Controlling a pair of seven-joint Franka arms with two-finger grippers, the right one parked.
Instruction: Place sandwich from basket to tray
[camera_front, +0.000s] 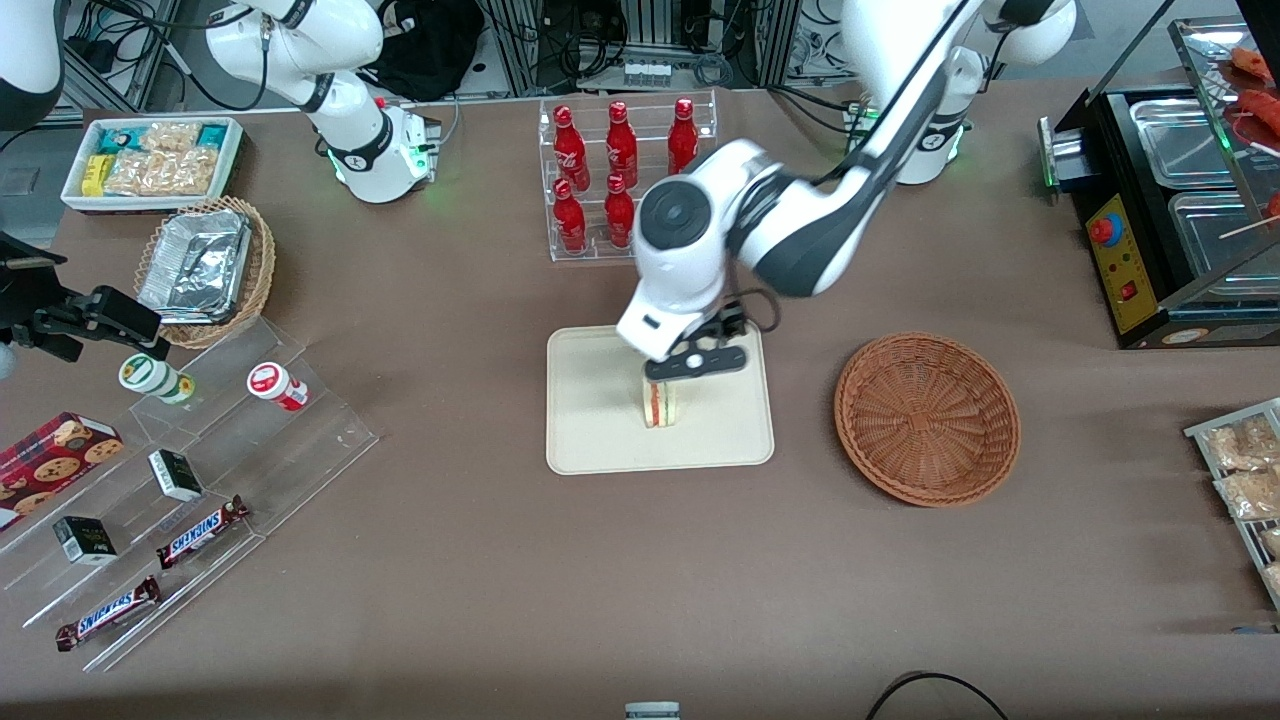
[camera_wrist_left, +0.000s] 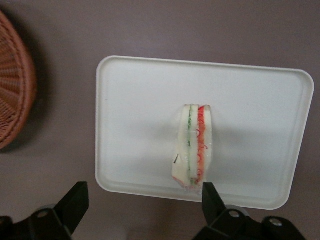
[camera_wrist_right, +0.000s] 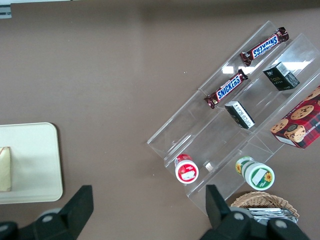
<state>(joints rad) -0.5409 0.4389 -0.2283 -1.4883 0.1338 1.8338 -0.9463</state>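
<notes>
While pincer (camera_wrist_left: 140, 200) gapes, sandwich (camera_wrist_left: 194, 147) below, tray (camera_wrist_left: 135, 100)

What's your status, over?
Gripper open above tray. Sandwich standing on tray, released. Basket empty. Nothing in the way.

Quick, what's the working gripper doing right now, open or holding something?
Gripper: open, jaws spread, above the sandwich standing on the tray; holding nothing.

Bench (camera_front: 600, 560) is seen from high up front, looking down, both arms faced. Left wrist view is aimed straight down, close over tray (camera_wrist_left: 150, 100), pincer (camera_wrist_left: 142, 200) fingers spread in frame. Right wrist view is aimed down at the snack stand. Tray (camera_wrist_right: 35, 165) is shared by all three.
</notes>
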